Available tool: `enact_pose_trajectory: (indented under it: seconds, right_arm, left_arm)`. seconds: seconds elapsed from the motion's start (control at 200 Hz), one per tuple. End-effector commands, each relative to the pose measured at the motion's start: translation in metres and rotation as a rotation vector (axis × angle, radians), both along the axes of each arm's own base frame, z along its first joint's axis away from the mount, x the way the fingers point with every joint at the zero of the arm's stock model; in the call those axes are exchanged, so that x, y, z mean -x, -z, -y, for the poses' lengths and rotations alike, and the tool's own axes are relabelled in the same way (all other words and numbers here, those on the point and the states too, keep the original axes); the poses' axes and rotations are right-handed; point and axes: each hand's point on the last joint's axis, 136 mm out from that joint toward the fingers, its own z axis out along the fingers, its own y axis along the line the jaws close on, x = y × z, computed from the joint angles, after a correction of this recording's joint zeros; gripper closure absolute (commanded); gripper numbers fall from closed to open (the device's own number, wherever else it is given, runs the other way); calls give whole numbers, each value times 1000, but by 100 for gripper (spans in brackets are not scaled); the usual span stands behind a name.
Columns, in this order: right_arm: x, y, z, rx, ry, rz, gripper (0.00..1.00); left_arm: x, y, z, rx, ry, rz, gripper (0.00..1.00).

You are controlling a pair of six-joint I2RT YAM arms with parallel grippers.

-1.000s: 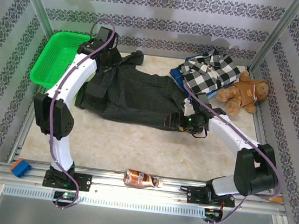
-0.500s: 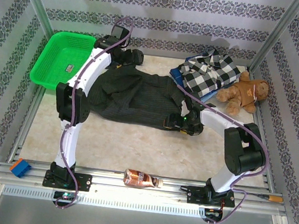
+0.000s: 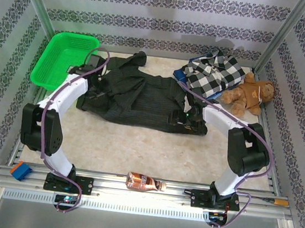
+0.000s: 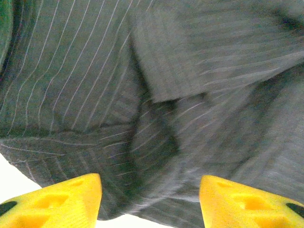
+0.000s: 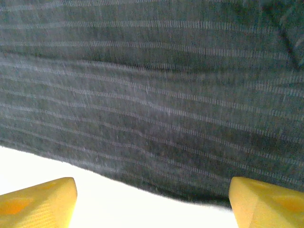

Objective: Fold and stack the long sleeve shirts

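Observation:
The dark charcoal pinstriped shirt [image 3: 138, 95] lies spread across the middle of the table, one sleeve reaching to the back [image 3: 131, 60]. My left gripper [image 3: 100, 90] hangs over its left part, open; in the left wrist view its yellow fingertips [image 4: 71, 199] stand wide apart above bunched folds of the shirt [image 4: 156, 95]. My right gripper [image 3: 175, 118] sits at the shirt's near right hem, open, with its fingertips [image 5: 266, 202] straddling the hem edge [image 5: 156, 156] and bare table. The checked flannel shirt [image 3: 213, 74] lies folded at the back right on a blue garment [image 3: 183, 80].
A green basket [image 3: 64, 59] stands at the back left. A brown teddy bear [image 3: 250, 95] sits beside the flannel shirt. A bottle [image 3: 143, 182] and a blue block [image 3: 21, 170] lie on the front rail. Patterned walls enclose the table.
The left arm has swung from the shirt's back sleeve down and left to the shirt's left side. The right gripper has edged slightly toward the shirt's hem.

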Motion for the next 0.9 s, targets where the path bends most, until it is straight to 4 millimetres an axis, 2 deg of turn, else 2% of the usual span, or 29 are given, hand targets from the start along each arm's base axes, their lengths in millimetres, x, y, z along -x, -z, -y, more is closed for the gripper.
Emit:
enact_pose_trajectory:
  seconds: [0.0,0.145,0.28,0.475,0.555,0.759,0.814,0.894]
  right_arm:
    - [-6,8,9,89,4,-15,19]
    - [-13,21,20,169,23,-36,26]
    - [-16,33,38,257,50,-64,31]
    - [-12,42,65,385,58,-102,35]
    - [-10,44,73,406,65,-113,35]
    - [-1,47,85,425,82,-127,36]
    - [1,45,85,418,82,-123,35]
    - [4,40,81,390,79,-107,33]
  left_arm:
    - [-5,16,-13,-74,-52,17,51]
    - [15,40,-31,-174,-83,-63,59]
    - [39,62,-46,-236,-105,-146,60]
    - [90,94,-68,-260,-207,-234,63]
    - [107,100,-75,-240,-252,-239,64]
    - [137,90,-79,-185,-349,-176,65]
    - [135,78,-77,-146,-367,-114,65]
    - [115,53,-63,-43,-346,38,61]
